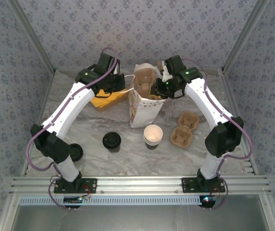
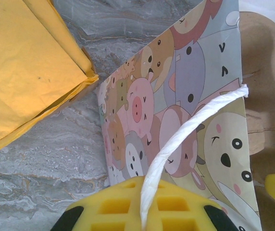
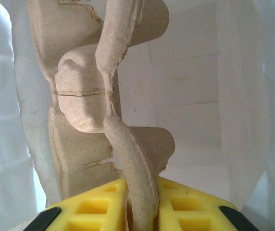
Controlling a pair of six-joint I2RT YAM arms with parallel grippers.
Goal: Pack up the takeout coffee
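An open cup [image 1: 153,134] is seen upright on the table [image 1: 94,126], just in front of the bag [image 1: 141,114] and not yet packed. The step in hand is judged to be the seating of a carrier [image 3: 94,96] in the bag, so that the cup can be set into it afterwards. The carrier's outer rim is pinched between the pads of the right gripper [image 3: 140,199], and it hangs on edge between the bag's white walls. It is best lowered slowly and straight, clear of those walls, and laid flat at the bottom with its wells upward before it is let go. The bag's mouth is held open by the left gripper [image 2: 144,197], pressed together on the twisted white handle [image 2: 190,127]. That handle should be drawn taut and outward but not lifted, since so light a bag could be tipped onto the cup. Counted from near to far: a lid [image 1: 75,151] partly hidden by the left arm and a dark cup with a black lid [image 1: 112,141] on it; one open cup, though a nested stack cannot be ruled out; a spare carrier [image 1: 184,129] lying flat on the right, making two carriers; one bag; one yellow envelope [image 1: 107,100], possibly folded double.
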